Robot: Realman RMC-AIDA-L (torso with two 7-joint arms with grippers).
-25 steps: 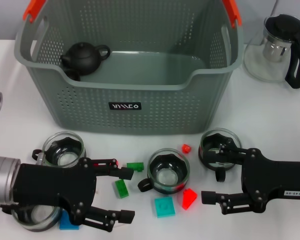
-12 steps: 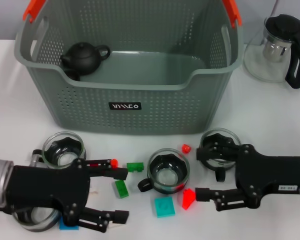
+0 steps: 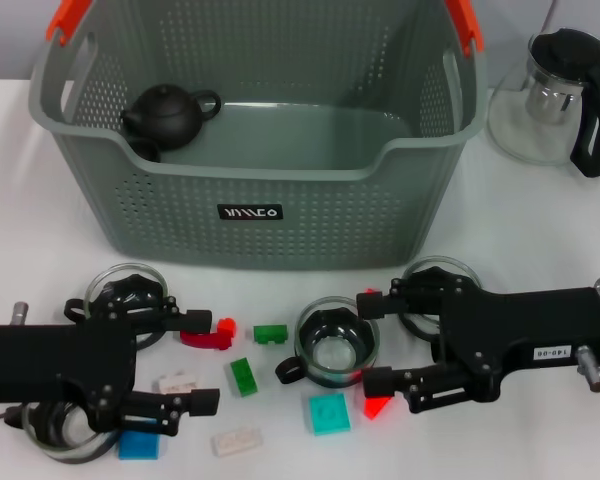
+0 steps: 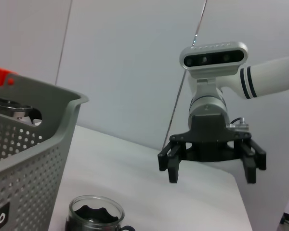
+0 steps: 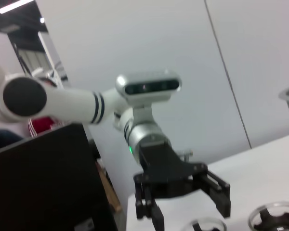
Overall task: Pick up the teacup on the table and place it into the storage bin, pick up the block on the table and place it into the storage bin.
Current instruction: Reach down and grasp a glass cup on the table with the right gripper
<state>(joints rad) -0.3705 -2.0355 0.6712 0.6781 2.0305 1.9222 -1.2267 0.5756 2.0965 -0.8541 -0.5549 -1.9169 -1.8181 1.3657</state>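
Note:
The grey storage bin [image 3: 251, 212] stands at the back with a black teapot [image 3: 170, 113] inside. Several glass teacups stand in front of it: left [image 3: 130, 295], centre [image 3: 335, 340], right [image 3: 440, 285]. One more [image 3: 65, 435] is partly hidden under my left gripper. Loose blocks lie between them: green [image 3: 242, 375], teal [image 3: 328, 412], a red wedge [image 3: 378, 402], red [image 3: 208, 335] and white [image 3: 237, 441]. My right gripper [image 3: 368, 340] is open, with its fingertips high above the centre teacup's right edge. My left gripper [image 3: 202, 362] is open and empty, left of the green blocks.
A glass teapot with a black lid [image 3: 560, 95] stands at the back right. A blue block [image 3: 138, 445] and a small red block [image 3: 372, 296] lie on the white table. The left wrist view shows the bin's corner [image 4: 33, 144] and a teacup [image 4: 94, 216].
My right gripper has moved left to high above the centre teacup's right edge. My left gripper has drawn back to the left, uncovering the white blocks and a red one.

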